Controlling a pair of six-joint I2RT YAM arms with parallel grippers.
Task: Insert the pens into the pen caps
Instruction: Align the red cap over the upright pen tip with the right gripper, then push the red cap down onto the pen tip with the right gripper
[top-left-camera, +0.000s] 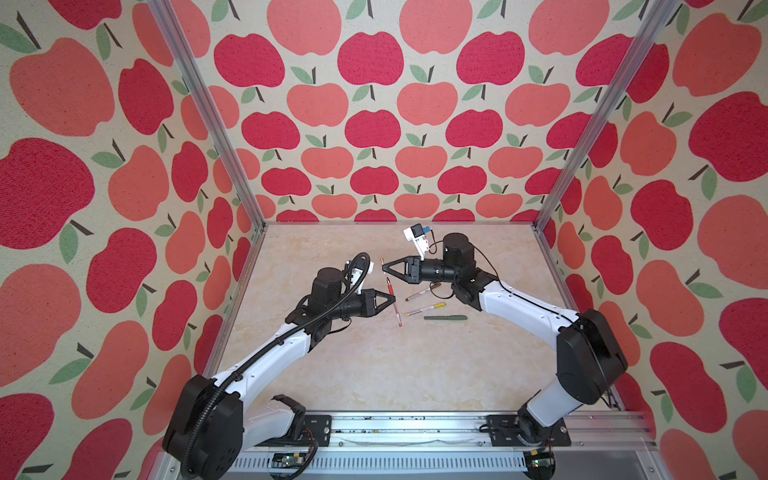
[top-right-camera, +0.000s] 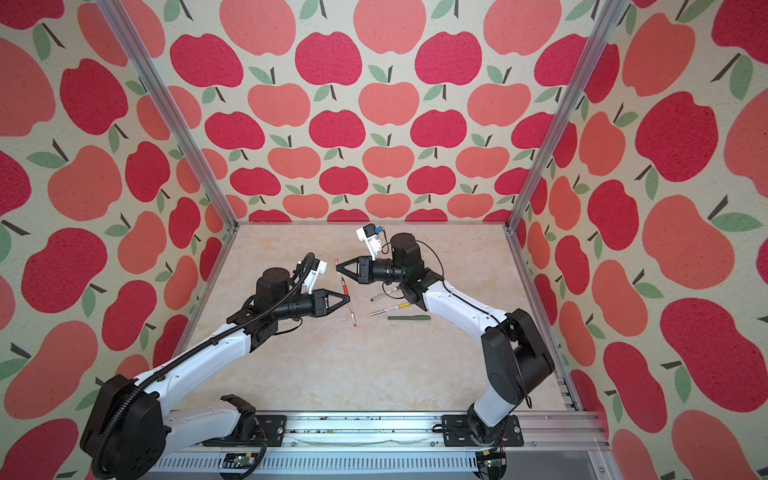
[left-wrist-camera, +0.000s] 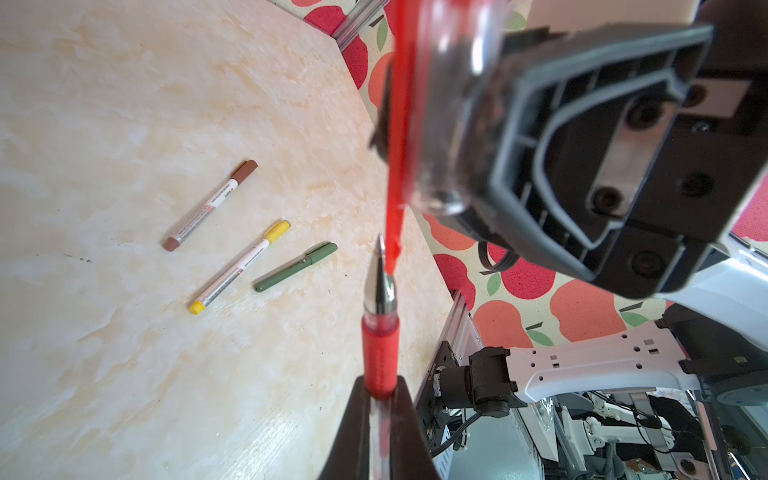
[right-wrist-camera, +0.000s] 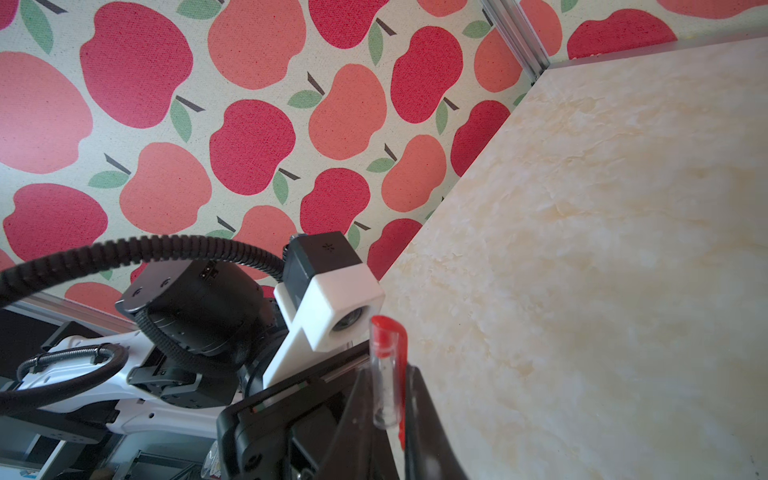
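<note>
red cap (left-wrist-camera: 440, 104) blurred, brown pen (top-left-camera: 417, 294) in full view

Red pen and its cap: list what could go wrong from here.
1. In the left wrist view the red pen tip sits beside the cap's clip, not at its mouth; pushing may jam or flex the clip.
2. The left gripper and right gripper pinch slim parts; either might slip or tilt under the push.
</note>
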